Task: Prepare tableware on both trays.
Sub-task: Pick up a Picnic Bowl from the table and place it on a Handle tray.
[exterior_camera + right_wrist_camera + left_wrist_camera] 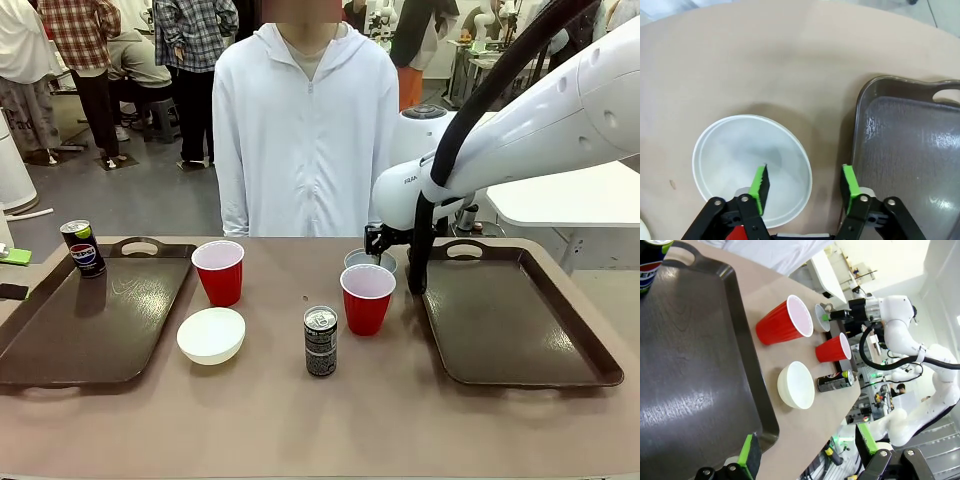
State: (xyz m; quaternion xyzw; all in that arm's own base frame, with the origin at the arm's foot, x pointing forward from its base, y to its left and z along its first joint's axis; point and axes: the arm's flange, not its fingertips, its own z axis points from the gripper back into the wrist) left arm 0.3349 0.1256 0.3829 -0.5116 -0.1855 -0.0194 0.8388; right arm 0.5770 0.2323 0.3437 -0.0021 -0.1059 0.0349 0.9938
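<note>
Left gripper [807,447] hangs released, green pads [749,456] wide apart with nothing between them, over an edge of the left tray [60,330]. Taking 12 o'clock as the person's side of the table [270,420], a Pepsi can [83,248] stands upright at that tray's 11 o'clock corner, the one piece already on a tray. On the table between the trays, the left cup [219,272] stands upright. The white bowl [211,334] is just at its 6 o'clock, the black can [320,341] at the bowl's 3 o'clock, and the right cup [367,298] at that can's 1 o'clock. The grey bowl [730,155] sits just at the right cup's 12 o'clock, near the 10 o'clock corner of the right tray [510,330], which has nothing on it yet.

Right gripper [805,185] is down at this bowl, jaws astride its tray-side rim, one pad inside and one outside. A gap shows on each side of the rim, so it is not clenched on it yet.

The bowl looks light, stiff and smooth, with a thin sloping wall. The rim is probably the only place to pinch it. Held at one side it may tilt or slip, so a deep bite and a gentle lift toward 3 o'clock seem wise
</note>
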